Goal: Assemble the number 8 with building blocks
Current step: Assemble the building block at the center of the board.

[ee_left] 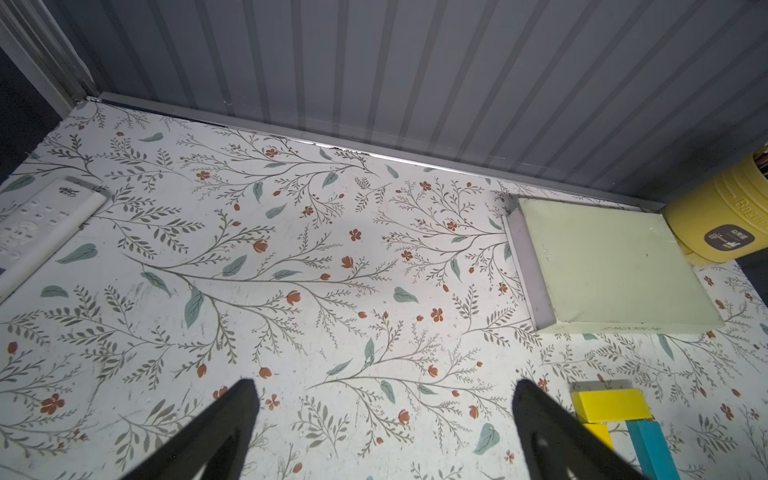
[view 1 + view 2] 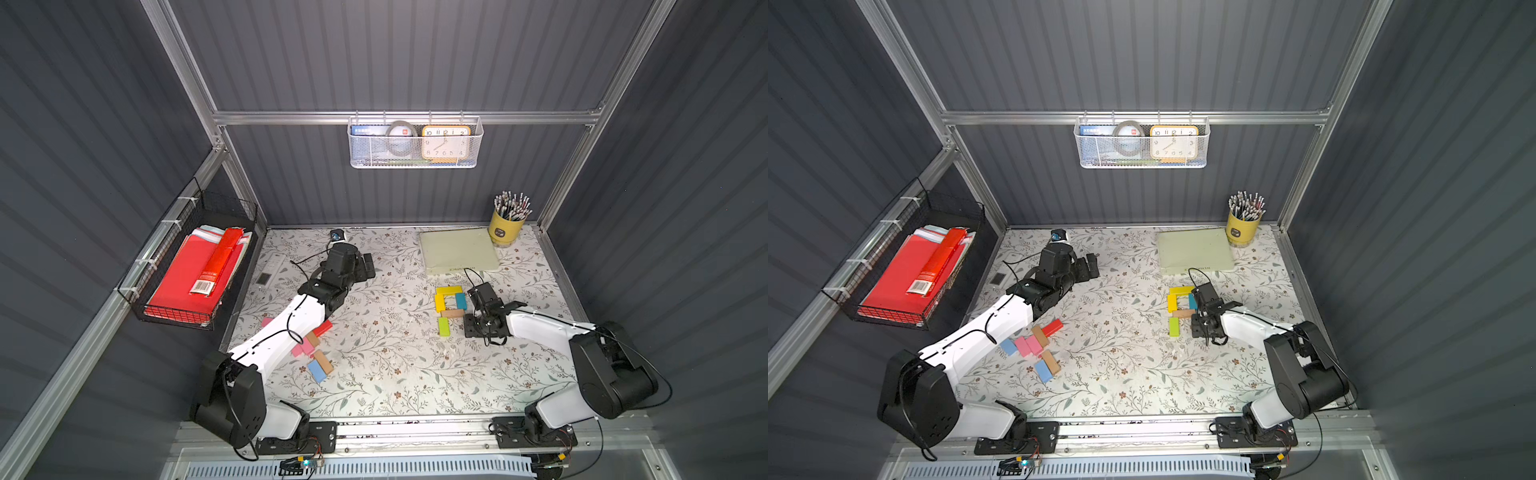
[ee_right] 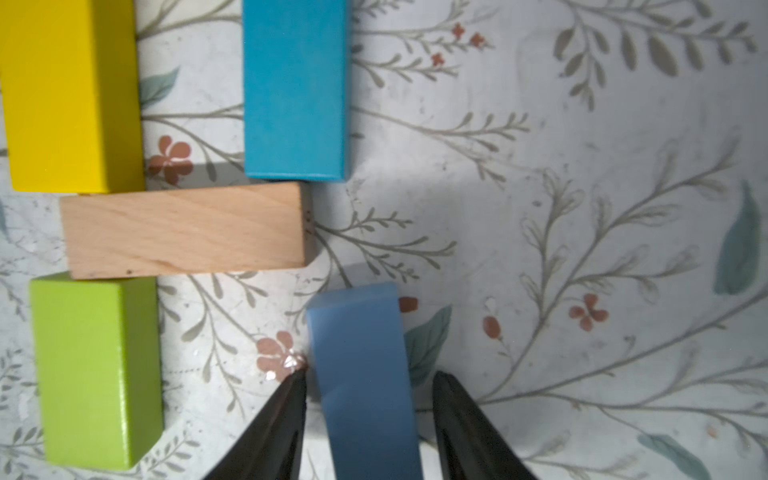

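A floral bench [image 2: 395, 374] seen from above. Right of centre in both top views lies a partly built figure. A yellow block [image 2: 449, 289] runs across the top and a second yellow block [image 2: 439, 304] down the left. A teal block [image 2: 460, 300] runs down the right and a tan block [image 2: 453, 313] across beneath. A green block [image 2: 443, 326] sits at lower left.

In the right wrist view, the right gripper [image 3: 368, 376] straddles a blue block [image 3: 361, 353] just below the tan block's end. Its fingers [image 3: 286, 415] are spread either side with thin gaps, and contact is unclear. The block's near end is cut off by the frame, and the top views hide it under the gripper.

The left gripper [image 1: 384, 386] hangs over bare bench, upper centre, fingers wide apart and empty.

Loose blocks [image 2: 1038, 349] in pink, blue, tan and red are heaped at lower left. The left arm [image 2: 286, 328] partly covers them, so their count is unclear.
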Controlling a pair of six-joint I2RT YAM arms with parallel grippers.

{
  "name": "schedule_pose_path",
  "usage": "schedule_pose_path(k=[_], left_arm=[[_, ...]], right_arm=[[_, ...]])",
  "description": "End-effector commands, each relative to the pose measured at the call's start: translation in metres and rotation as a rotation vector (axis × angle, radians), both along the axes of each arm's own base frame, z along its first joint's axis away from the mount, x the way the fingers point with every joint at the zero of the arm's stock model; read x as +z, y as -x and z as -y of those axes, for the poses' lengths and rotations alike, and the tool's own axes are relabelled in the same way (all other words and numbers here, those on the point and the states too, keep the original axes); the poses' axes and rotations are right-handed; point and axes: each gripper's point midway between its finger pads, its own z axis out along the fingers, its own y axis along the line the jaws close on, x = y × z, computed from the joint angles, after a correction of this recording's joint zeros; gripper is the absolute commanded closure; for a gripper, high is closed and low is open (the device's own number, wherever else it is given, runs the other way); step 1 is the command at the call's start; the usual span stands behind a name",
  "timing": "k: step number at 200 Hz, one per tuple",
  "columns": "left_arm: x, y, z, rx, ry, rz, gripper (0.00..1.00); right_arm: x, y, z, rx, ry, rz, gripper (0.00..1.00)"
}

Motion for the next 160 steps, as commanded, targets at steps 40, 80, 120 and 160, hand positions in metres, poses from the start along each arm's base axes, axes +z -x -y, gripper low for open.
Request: schedule_pose_path(k=[40, 80, 120, 160], left_arm=[[-0.0030, 0.0035, -0.0024, -0.008, -0.028, -0.008, 0.01], [-0.0033, 0.0037, -0.0024, -0.009, -0.029, -0.009, 0.01], [-0.0045, 0.0035, -0.0024, -0.009, -0.031, -0.012, 0.01], [-0.0056, 0.0032, -0.0022, -0.009, -0.031, -0.015, 0.01]], right_arm=[[-0.0031, 0.0009, -0.0067, -0.010, 0.028, -0.022, 0.61], [-0.0034, 0.0015, -0.0071, -0.003, 0.032, -0.017, 0.68], [-0.0039, 0.0007, -0.0096, 0.003, 0.024, -0.022, 0.72], [-0.0037, -0.0014, -0.0094, 0.000, 0.027, -0.016, 0.73]])
